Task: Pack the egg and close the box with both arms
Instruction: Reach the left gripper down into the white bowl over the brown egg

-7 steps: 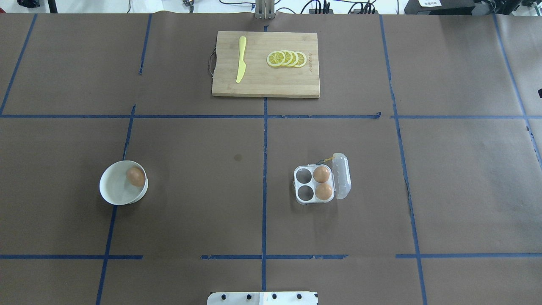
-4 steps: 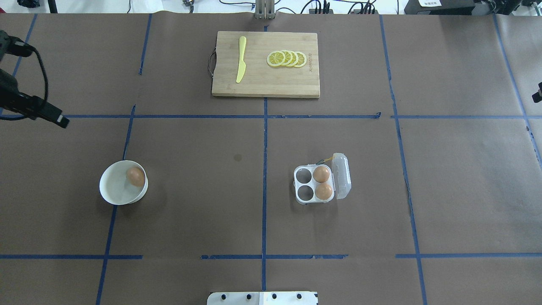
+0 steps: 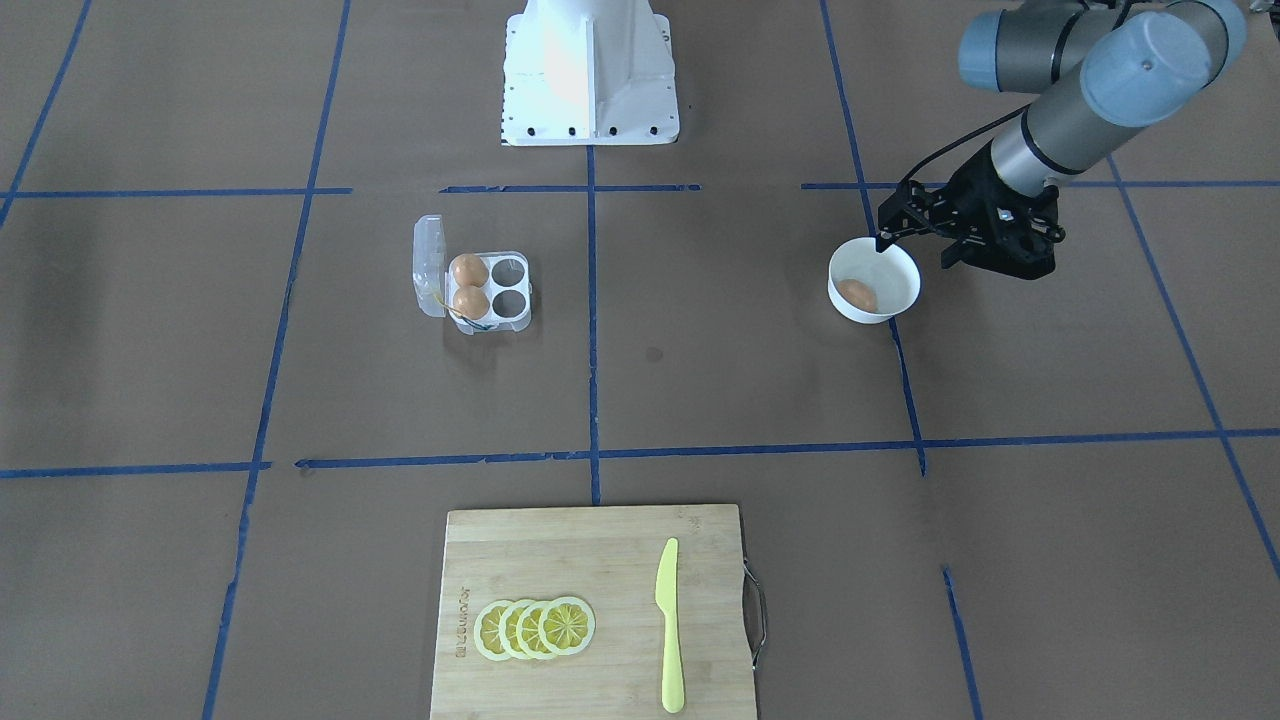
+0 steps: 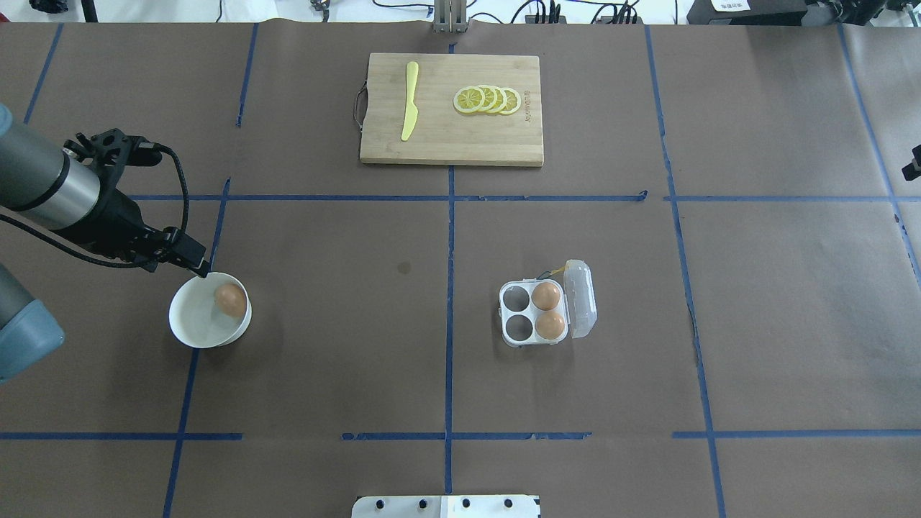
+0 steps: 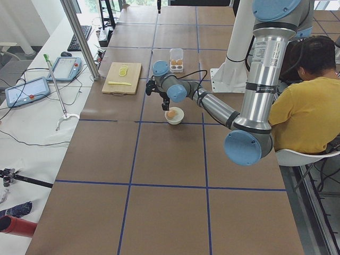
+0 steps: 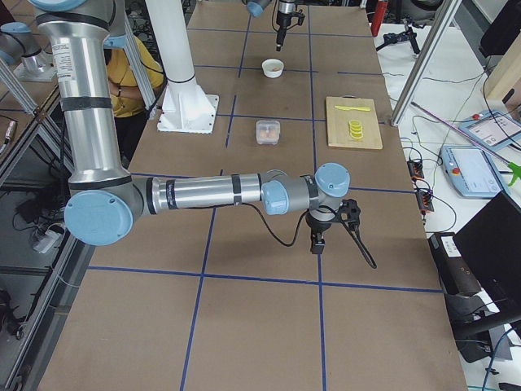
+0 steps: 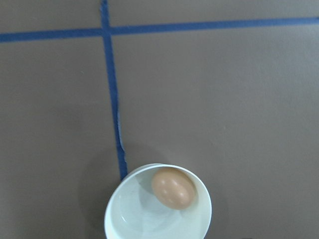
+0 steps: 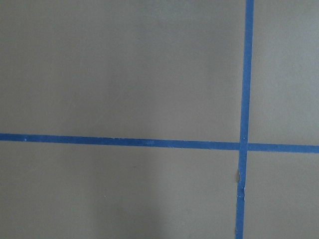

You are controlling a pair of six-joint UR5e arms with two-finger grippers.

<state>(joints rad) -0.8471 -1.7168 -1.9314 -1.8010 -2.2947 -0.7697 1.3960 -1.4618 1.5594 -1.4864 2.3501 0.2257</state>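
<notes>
One egg (image 4: 230, 300) lies in a round white bowl (image 4: 188, 324) at the left; it also shows in the left wrist view (image 7: 173, 188) and the front view (image 3: 858, 294). The clear box (image 4: 515, 314) stands right of centre with its lid (image 4: 581, 298) open to the right. Two eggs (image 4: 545, 295) (image 4: 550, 325) fill its right cups; its left cups are empty. My left gripper (image 3: 912, 252) hangs just beside the bowl's far-left rim, fingers apart and empty. My right gripper (image 6: 319, 243) is far off to the right above bare table; it is empty, but I cannot tell whether it is open or closed.
A wooden cutting board (image 4: 450, 140) at the far middle carries lemon slices (image 4: 487, 99) and a yellow knife (image 4: 410, 101). The white base pedestal (image 3: 590, 70) stands at the near edge. A person in a yellow shirt (image 5: 303, 111) sits by the robot.
My left arm has come in from the left edge and moved toward the bowl. A small part of the right arm still shows at the right edge. Eggs, bowl and box have not moved.
</notes>
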